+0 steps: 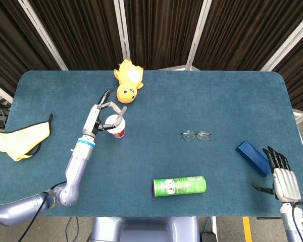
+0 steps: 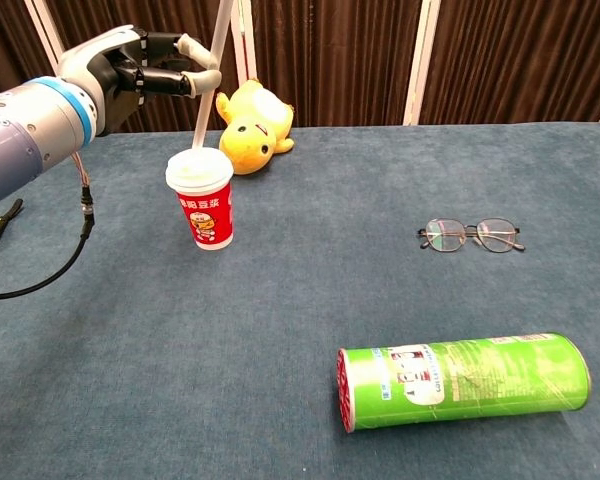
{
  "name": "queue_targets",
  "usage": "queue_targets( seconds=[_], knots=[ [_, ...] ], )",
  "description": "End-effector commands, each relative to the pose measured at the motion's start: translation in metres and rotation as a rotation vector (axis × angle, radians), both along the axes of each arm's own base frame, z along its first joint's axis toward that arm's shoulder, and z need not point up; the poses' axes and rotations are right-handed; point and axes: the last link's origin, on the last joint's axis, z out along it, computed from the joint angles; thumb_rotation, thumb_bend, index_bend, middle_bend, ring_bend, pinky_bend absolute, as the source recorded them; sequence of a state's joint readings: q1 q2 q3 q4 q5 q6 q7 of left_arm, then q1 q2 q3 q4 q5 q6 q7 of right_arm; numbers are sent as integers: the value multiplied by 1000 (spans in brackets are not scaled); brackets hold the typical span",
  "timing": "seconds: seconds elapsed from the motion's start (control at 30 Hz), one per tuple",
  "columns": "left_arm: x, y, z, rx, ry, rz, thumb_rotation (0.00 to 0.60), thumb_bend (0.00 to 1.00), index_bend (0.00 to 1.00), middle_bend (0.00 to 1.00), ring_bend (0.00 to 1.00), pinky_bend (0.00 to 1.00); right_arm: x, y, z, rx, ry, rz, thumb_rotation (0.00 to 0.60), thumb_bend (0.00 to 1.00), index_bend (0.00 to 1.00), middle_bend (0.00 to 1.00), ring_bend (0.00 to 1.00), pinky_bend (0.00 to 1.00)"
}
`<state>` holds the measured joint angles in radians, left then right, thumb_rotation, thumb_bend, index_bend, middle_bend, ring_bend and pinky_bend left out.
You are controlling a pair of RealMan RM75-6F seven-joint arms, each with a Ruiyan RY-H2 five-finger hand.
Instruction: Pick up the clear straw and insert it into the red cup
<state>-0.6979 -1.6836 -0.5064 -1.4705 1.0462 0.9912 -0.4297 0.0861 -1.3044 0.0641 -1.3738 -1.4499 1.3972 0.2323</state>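
Note:
The red cup (image 1: pixel 116 129) (image 2: pixel 204 212) with a white lid stands upright on the blue table, left of centre. My left hand (image 1: pixel 98 115) (image 2: pixel 130 74) hovers just above and left of it. It pinches the clear straw (image 1: pixel 120 115) (image 2: pixel 211 70) between thumb and fingertips. The straw stands nearly upright, leaning slightly, and its lower end meets the top of the cup's lid. I cannot tell whether it has gone through the lid. My right hand (image 1: pixel 282 176) hovers at the table's near right corner with fingers spread and holds nothing; only the head view shows it.
A yellow plush toy (image 1: pixel 128 80) (image 2: pixel 253 117) lies just behind the cup. Glasses (image 1: pixel 196 135) (image 2: pixel 471 235) lie mid-table, a green can (image 1: pixel 179 185) (image 2: pixel 463 379) on its side near the front. A blue box (image 1: pixel 252 157) sits beside my right hand, a yellow cloth (image 1: pixel 18 141) at the left edge.

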Motion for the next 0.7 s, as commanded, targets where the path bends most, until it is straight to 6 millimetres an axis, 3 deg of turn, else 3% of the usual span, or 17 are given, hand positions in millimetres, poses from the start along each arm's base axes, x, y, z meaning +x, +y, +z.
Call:
queue_targets(
  seconds=[0.03,0.7],
  knots=[
    [1,-1,-2,-5,-7,-3,600,375,562,25,0,0,0,0,0,0,0,-2,600,34,0,0,0,0],
    [-9,-4,-4,-13,8,6,600,374,562,25,0,0,-1,0,0,1,0,-8,600,33,0,0,0,0]
  ],
)
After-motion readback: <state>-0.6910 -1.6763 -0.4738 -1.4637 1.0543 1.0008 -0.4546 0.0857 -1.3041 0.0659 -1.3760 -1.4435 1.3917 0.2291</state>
